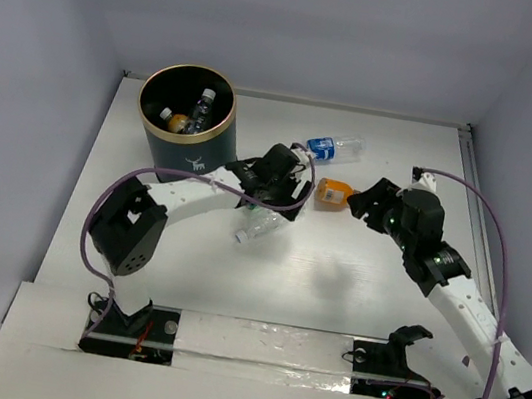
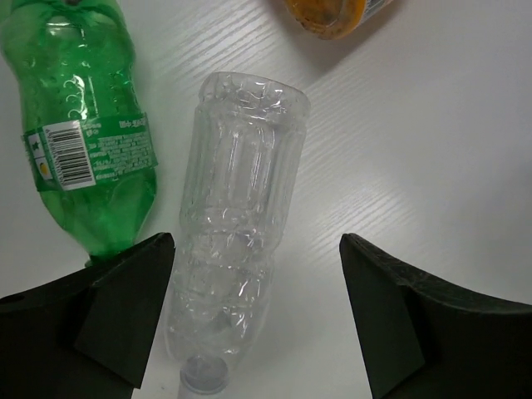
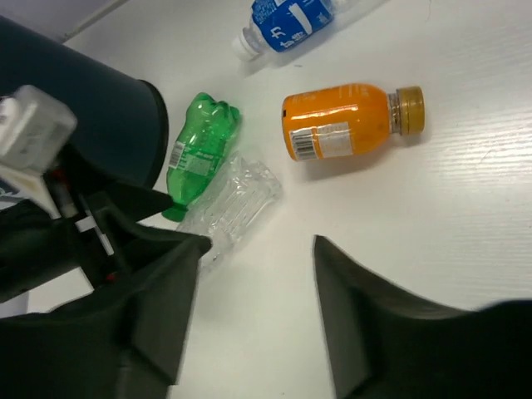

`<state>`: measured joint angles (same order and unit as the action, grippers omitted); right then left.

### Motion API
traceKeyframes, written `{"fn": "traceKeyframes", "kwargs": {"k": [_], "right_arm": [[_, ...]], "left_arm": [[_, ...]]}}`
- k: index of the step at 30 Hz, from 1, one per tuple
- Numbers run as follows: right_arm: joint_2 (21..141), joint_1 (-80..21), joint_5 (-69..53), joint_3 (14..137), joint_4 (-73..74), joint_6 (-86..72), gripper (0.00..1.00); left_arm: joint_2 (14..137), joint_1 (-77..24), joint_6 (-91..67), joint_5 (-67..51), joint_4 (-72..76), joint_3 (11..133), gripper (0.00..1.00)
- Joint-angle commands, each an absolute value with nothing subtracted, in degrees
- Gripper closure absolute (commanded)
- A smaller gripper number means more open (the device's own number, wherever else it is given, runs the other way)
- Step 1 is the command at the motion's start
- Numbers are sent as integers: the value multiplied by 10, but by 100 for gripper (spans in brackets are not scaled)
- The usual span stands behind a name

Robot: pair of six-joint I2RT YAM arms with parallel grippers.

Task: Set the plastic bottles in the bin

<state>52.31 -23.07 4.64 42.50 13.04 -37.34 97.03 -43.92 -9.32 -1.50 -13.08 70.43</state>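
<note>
The dark teal bin point(image 1: 181, 151) stands at the back left with two bottles point(image 1: 190, 115) showing inside. A crumpled clear bottle point(image 2: 237, 216) lies on the table next to a green bottle point(image 2: 83, 125). My left gripper point(image 2: 258, 307) is open and hovers over the clear bottle's neck end, jaws on either side, not touching. An orange bottle point(image 1: 333, 192) lies on its side just left of my right gripper point(image 1: 372, 204), which is open and empty. A clear blue-labelled bottle point(image 1: 335, 150) lies behind them. The right wrist view shows the green point(image 3: 204, 150), clear point(image 3: 237, 204) and orange point(image 3: 345, 131) bottles.
The bin's wall point(image 3: 83, 100) and my left arm point(image 3: 50, 241) fill the left of the right wrist view. White walls close the table at the back and sides. A taped strip point(image 1: 263, 346) runs along the near edge by the arm bases.
</note>
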Motion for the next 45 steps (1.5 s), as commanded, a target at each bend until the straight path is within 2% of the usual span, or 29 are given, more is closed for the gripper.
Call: {"fn": "traceKeyframes", "kwargs": {"k": [1,4,7,13,16,21,26,31,34,39,45], "right_arm": [[504,-225,42,421,137,-363,32],[503,-220,43,420,151,-355,22],[500,-214,40,416,159,-351,17],[508,-202,39,417,176,-333,13],[559,-186,10,439,202,-300,13],[666,-153,-46,503,224,-243,13],[747,-153,-64,598,265,-190,9],[840,-153,-54,699,308,-117,5],[884,-153,-105,751,337,-25,5],[921,-153,-185,790,366,93,7],[951,-159,-147,844,404,145,5]], "left_arm": [[997,-442,-55,-25,-127,744,21],[1035,-442,-51,-26,-136,772,21],[1067,-442,-49,-33,-137,797,21],[1106,-442,-59,-47,-134,808,22],[1098,-447,-69,-53,-114,781,23],[1086,-453,-85,-70,-98,744,34],[1040,-472,-111,-82,-80,721,50],[964,-478,-141,-91,-72,702,58],[912,-478,-161,-91,-76,693,63],[838,-478,-176,-69,-112,699,63],[758,-469,-193,-18,-162,718,64]]}}
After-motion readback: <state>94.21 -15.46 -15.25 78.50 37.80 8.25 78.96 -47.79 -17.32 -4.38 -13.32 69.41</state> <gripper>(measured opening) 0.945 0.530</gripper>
